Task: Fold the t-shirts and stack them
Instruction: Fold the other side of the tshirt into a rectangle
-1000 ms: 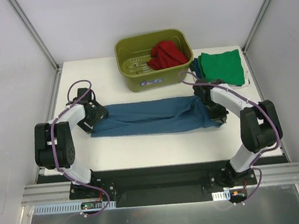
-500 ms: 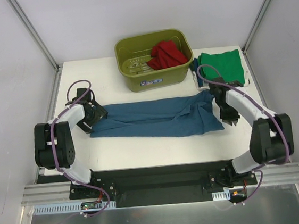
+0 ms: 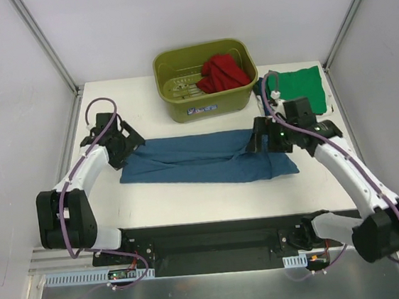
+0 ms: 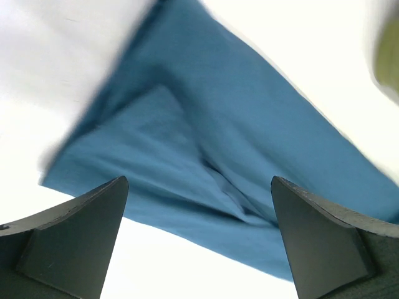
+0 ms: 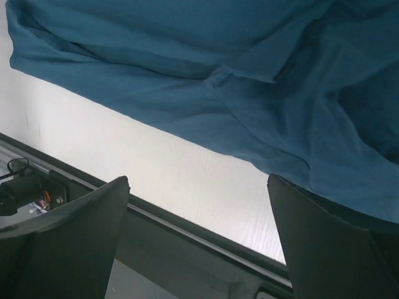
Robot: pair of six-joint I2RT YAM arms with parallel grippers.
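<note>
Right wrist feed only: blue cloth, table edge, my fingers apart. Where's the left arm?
Observer: The left fingers are spread over the opposite, left end of the teal t-shirt, with nothing between them.
Operator: Anything left to fold?
Observer: A red t-shirt lies crumpled in the olive tub at the far edge of the table.
</note>
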